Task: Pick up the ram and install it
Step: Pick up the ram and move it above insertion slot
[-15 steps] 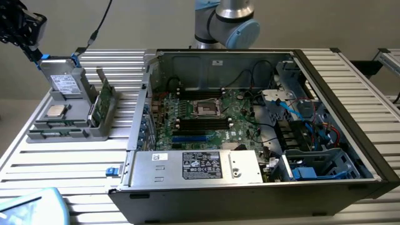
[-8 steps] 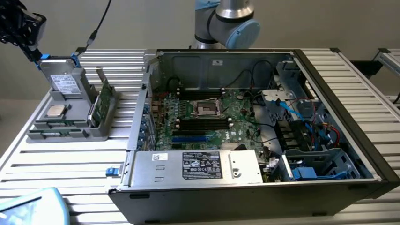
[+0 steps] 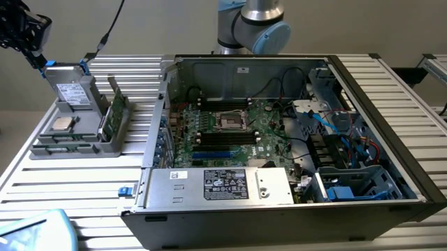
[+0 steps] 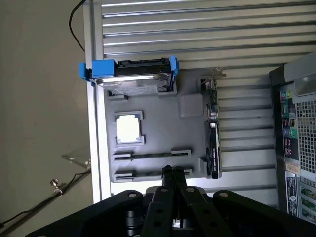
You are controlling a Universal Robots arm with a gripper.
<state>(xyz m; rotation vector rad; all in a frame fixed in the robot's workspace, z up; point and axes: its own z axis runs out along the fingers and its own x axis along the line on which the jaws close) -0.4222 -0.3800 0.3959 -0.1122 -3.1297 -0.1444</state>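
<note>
Slatted aluminium forms the bench (image 3: 84,183), and on it stands an open computer case (image 3: 412,172) with its motherboard (image 3: 237,141) and power supply (image 3: 216,185) exposed. In the exterior view, a grey holder (image 4: 163,128) sits at nine o'clock from the case. A hard drive (image 4: 136,81) in blue brackets is at the holder's twelve o'clock end, with a square silver processor chip (image 4: 127,129) just below it. A green circuit board (image 3: 115,112) stands on edge along the holder's three o'clock side.

The ram (image 4: 152,155) rests on edge in a narrow slot near the holder's six o'clock end, just past the processor chip. A second slot runs beside it, and I cannot tell what it holds.

My fingers (image 4: 163,187) are pressed together at the tips and grip nothing. They hover above the holder's slot end, high over the ram without touching it.
</note>
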